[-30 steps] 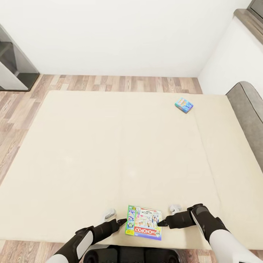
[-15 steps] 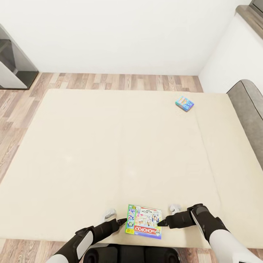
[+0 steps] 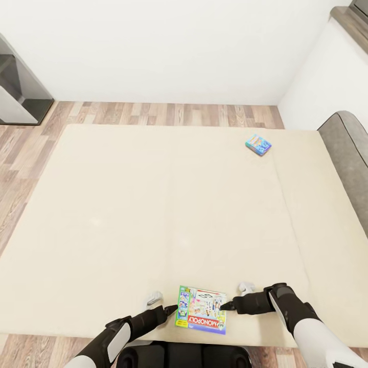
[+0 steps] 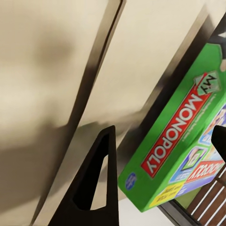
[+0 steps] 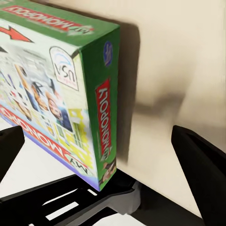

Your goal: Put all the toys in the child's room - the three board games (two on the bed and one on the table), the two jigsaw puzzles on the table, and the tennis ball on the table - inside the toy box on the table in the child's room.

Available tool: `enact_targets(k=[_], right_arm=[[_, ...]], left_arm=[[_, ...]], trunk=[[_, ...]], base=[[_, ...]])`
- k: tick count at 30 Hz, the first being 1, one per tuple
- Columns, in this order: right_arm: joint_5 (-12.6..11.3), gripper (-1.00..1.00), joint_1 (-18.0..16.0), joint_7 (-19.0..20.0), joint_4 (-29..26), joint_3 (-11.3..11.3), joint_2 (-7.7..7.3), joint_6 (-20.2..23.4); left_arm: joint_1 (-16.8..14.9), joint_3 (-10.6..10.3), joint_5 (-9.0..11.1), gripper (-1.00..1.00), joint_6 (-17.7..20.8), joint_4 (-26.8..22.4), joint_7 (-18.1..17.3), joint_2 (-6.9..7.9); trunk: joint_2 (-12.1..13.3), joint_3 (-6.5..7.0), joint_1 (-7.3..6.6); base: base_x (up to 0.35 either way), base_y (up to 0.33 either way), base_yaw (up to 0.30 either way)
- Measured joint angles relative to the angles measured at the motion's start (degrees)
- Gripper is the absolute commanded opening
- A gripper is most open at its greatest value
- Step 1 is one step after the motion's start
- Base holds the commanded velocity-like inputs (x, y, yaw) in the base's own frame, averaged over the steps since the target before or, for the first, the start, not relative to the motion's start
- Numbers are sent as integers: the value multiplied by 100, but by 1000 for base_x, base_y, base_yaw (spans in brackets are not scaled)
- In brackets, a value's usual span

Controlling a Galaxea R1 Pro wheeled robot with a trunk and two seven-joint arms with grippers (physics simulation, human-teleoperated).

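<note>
Green Monopoly box (image 3: 201, 309) on bed (image 3: 128, 214) edge. Left gripper (image 3: 171, 309) and right gripper (image 3: 227, 306) spread wide, one each side. Blue box (image 3: 258, 144) far off.

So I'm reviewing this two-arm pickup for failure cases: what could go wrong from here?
The Monopoly box sits between the left end effector and right end effector, not yet gripped, so it could slip or tilt when lifted. It lies near the bed edge, so a nudge might push it off.

Cream bed (image 3: 128, 214) across most of head view. Wood-plank floor (image 3: 163, 114) beyond far edge. White wall (image 3: 168, 46) behind. Grey headboard (image 3: 352, 163) at bed's right edge. Dark furniture (image 3: 18, 89) far left.
</note>
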Motion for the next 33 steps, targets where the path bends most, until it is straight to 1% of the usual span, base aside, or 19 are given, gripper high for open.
enact_targets(k=[8, 13, 22, 33], right_arm=[[-17, 100, -19, 1, -10, -49, 12, 8], [-34, 100, -25, 6, -16, -64, 12, 9], [-38, 100, -34, 15, -21, -69, 13, 19], [-89, 100, -32, 18, -23, -74, 23, 8]], left_arm=[[0, -1, 5, 100, -3, -3, -17, -1], [-1, -2, 2, 100, -9, -6, -102, -2], [-1, 0, -1, 100, -14, -9, -211, -2], [-1, 1, -2, 100, -16, -10, -242, -1]], trunk=[[0, -1, 0], [0, -1, 0], [0, -1, 0], [0, -1, 0]], base=[[0, 0, 0], [0, 0, 0], [0, 0, 0], [0, 0, 0]])
